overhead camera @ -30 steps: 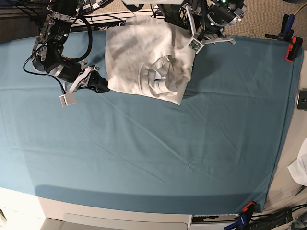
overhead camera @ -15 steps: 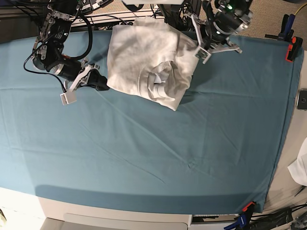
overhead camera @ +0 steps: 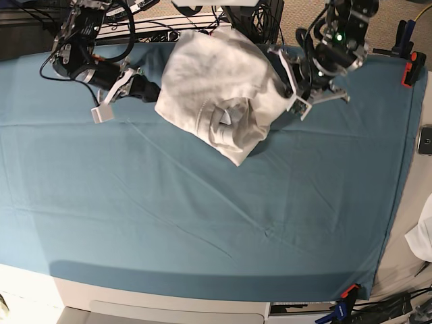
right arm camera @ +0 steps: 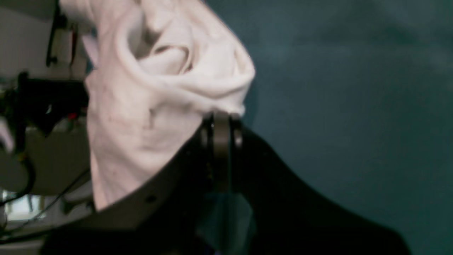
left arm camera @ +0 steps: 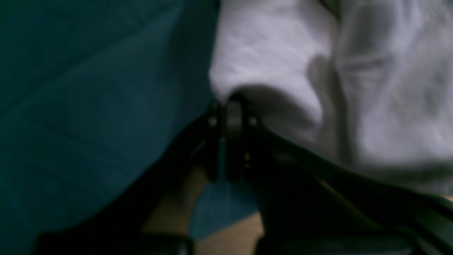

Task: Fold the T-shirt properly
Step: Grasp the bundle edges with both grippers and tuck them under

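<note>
T-shirt [overhead camera: 216,88] bunched at the far middle of the teal cloth [overhead camera: 202,216], white, folded over into a rough lopsided bundle with the ribbed collar [overhead camera: 226,115] showing on top. Not flat, edges uneven, 1 corner drooping toward the near side.

2 arms on it. Right gripper [overhead camera: 150,93] at the bundle's edge on the base view's left; its wrist view shows the jaws pressed together with a gathered lump of white fabric [right arm camera: 159,81] bulging right at the tips, so clamped on the shirt. Left gripper [overhead camera: 287,86] at the opposite edge; wrist view is dark and blurry, jaws look shut with shirt fabric [left arm camera: 283,71] draped over the tips, probably pinched on an edge, hard to be sure.

Progress: partway at best. Some layers are doubled over, but the result is crumpled, not a neat rectangle. Left to do, as I judge it: spread or square up the bundle, align edges, finish the folds, let go.

Small white scrap [overhead camera: 423,236] at the base view's right edge, well apart, not involved.
</note>
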